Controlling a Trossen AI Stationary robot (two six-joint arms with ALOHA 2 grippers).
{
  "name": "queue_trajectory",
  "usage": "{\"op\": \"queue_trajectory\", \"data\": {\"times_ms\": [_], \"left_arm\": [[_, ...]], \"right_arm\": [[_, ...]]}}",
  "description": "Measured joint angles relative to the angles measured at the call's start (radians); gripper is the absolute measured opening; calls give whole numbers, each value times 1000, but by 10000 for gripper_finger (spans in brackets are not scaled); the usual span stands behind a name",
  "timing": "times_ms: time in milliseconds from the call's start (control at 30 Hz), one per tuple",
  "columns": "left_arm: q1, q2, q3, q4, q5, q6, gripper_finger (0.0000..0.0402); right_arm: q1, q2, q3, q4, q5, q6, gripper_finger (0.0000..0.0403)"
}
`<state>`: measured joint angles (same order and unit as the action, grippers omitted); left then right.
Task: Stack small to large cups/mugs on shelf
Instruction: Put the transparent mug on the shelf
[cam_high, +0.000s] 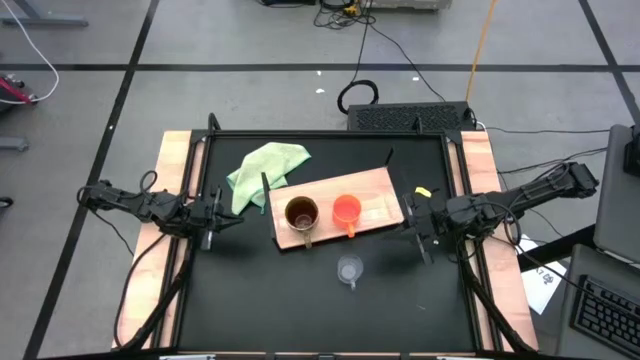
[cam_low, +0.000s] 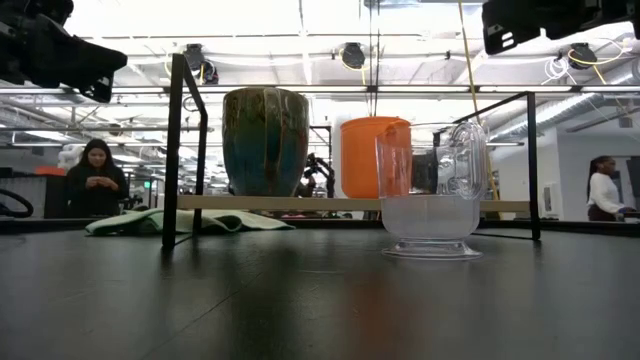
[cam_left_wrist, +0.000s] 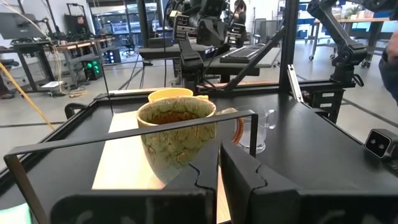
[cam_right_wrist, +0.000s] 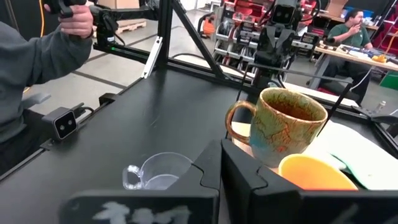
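Observation:
The light-wood shelf (cam_high: 375, 192) stands raised above the black table on black metal legs. On it stand the brown mug (cam_high: 301, 213), upright with its handle toward the near edge, and to its right the orange cup (cam_high: 346, 210). The clear glass cup (cam_high: 349, 270) stands on the table in front of the shelf. My left gripper (cam_high: 236, 222) hovers shut at the table's left, level with the mug (cam_left_wrist: 177, 140). My right gripper (cam_high: 409, 226) hovers shut at the right, beside the shelf's right end. Neither touches anything.
A light green cloth (cam_high: 265, 170) lies crumpled at the far left, touching the shelf's corner. A thin black metal frame (cam_low: 178, 150) rises around the work area. People show in the room beyond the table (cam_low: 95, 180).

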<state>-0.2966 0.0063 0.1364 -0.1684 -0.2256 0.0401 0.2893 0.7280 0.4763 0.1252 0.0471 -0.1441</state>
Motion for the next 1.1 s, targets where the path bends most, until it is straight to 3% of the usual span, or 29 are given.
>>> {"op": "queue_trajectory", "data": {"times_ms": [467, 767, 1100], "left_arm": [[0, 0, 0, 0, 0, 5, 21], [0, 9, 0, 74, 37, -84, 21], [0, 292, 0, 404, 96, -100, 21]], "right_arm": [[0, 0, 0, -4, 0, 0, 0], [0, 0, 0, -2, 0, -2, 0], [0, -4, 0, 23, 8, -9, 0]]}}
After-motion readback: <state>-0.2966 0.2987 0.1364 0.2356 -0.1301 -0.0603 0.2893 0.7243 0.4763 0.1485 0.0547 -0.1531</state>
